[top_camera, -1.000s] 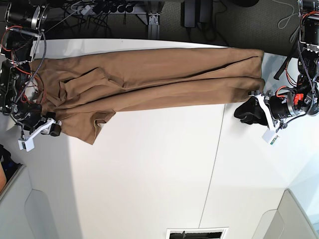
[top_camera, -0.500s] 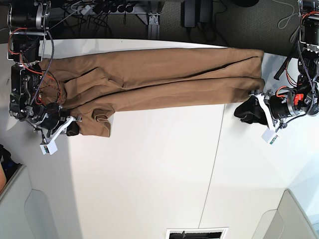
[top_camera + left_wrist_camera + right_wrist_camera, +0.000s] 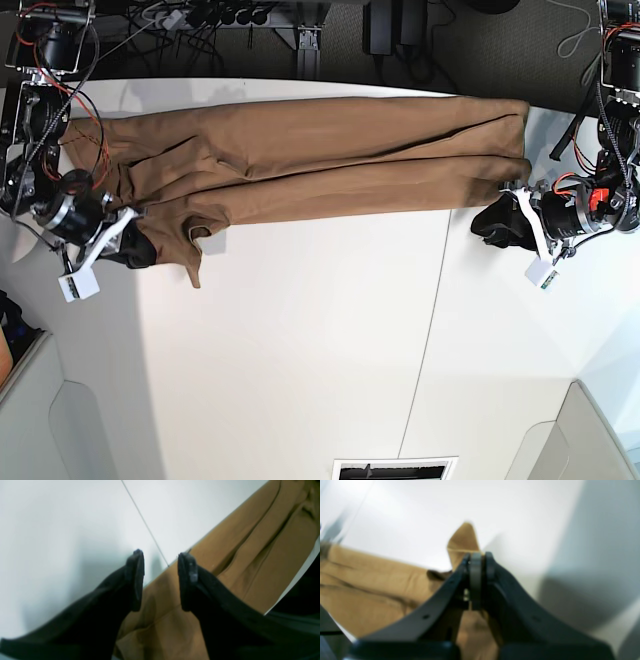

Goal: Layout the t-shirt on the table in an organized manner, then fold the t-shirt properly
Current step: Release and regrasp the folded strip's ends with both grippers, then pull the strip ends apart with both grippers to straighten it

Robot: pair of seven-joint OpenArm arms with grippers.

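The tan t-shirt (image 3: 320,160) lies stretched in a long band across the far side of the white table (image 3: 300,350). My right gripper (image 3: 145,253) is at the shirt's near left end. In the right wrist view it (image 3: 476,557) is shut on a pointed flap of the shirt (image 3: 463,537). My left gripper (image 3: 480,228) is at the shirt's right end, just off its near edge. In the left wrist view it (image 3: 161,557) is open and empty above the shirt's edge (image 3: 262,555). The neck tag is not visible.
A thin dark seam (image 3: 430,300) crosses the table. Grey-white bins stand at the near left corner (image 3: 40,420) and the near right corner (image 3: 590,430). Cables and a power strip (image 3: 220,15) lie beyond the far edge. A vent (image 3: 393,468) sits at the near edge.
My right gripper swung right onto the shirt's left end, then drew back a little with fabric in it. The near left flap now hangs in a point. The left arm has not moved.
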